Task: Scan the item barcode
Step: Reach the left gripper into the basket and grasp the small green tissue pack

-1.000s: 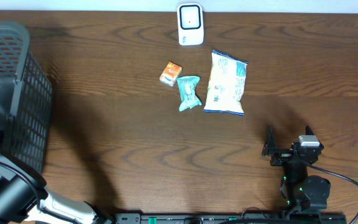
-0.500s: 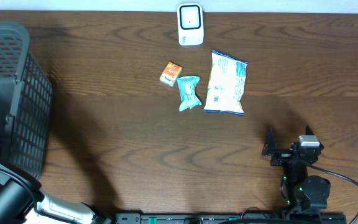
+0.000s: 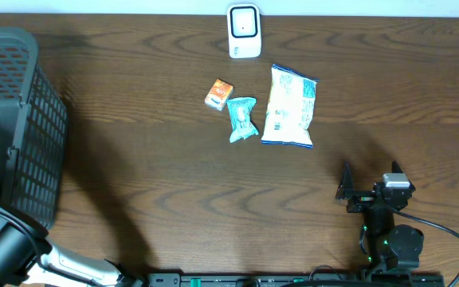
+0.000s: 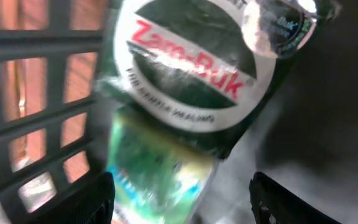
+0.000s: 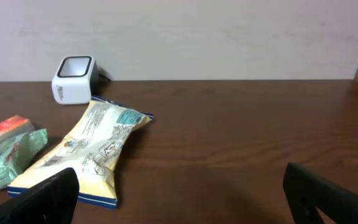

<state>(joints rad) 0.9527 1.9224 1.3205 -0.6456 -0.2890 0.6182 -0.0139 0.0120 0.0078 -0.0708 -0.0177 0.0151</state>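
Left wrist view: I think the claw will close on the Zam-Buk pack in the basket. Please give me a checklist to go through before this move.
1. Zam-Buk pack is in front of the left claw, its lower part between the fingers: ok.
2. Left claw is open wide enough for the pack: ok.
3. Barcode side of the pack is known: cannot tell, the view is blurred.
4. Space between the left finger and the basket wall: cannot tell.
5. Scanner stands uncovered: ok.
6. Right claw is open, empty and away from the scanner: ok.
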